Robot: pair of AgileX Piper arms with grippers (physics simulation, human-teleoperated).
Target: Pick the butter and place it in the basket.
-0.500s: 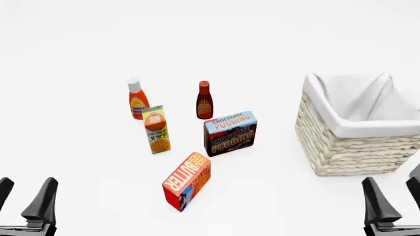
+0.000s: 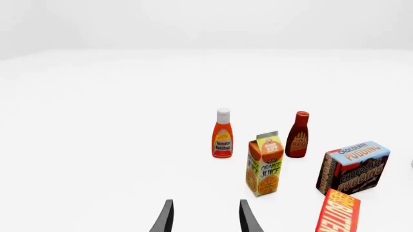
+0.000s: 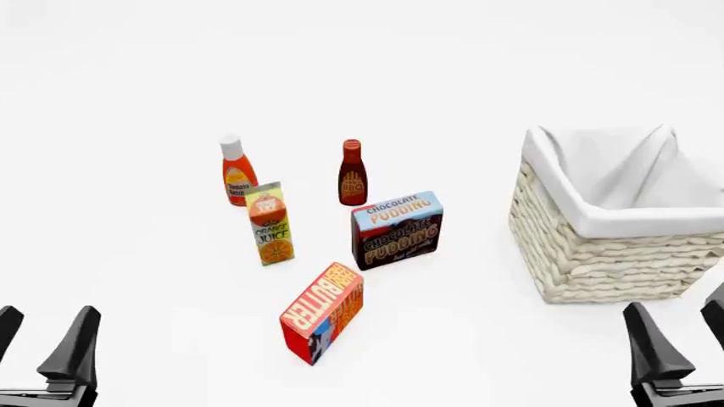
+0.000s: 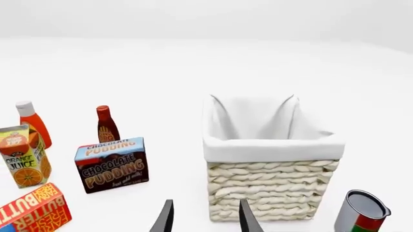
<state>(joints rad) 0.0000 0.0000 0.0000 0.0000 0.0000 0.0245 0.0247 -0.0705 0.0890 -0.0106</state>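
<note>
butter (image 3: 324, 312): red carton, white lettering up, blue end panel toward the camera. it lies flat on the white table (image 3: 136, 102), nearest of the groceries to the arms, roughly midway between the two grippers and well apart from both. nothing touches it.

basket (image 3: 605, 254): woven wicker, white cloth liner folded over the rim. stands upright at the right of the front view, well apart from the butter, just ahead of the right gripper.

left gripper (image 3: 43, 343): low at the near left corner, fingers spread apart, nothing between them. the butter lies ahead of it and off to its right.

right gripper (image 3: 676, 339): low at the near right corner, fingers apart, holding nothing. the butter lies ahead and off to its left.

chocolate pudding box (image 3: 398, 229): upright, just beyond the butter.

orange juice carton (image 3: 270, 223): upright, left of the pudding box.

tomato ketchup bottle (image 3: 236, 170): upright, behind the juice.

bbq sauce bottle (image 3: 352, 173): upright, behind the pudding box.

tin can (image 4: 362, 211): beside the basket, seen only in the right wrist view.
</note>
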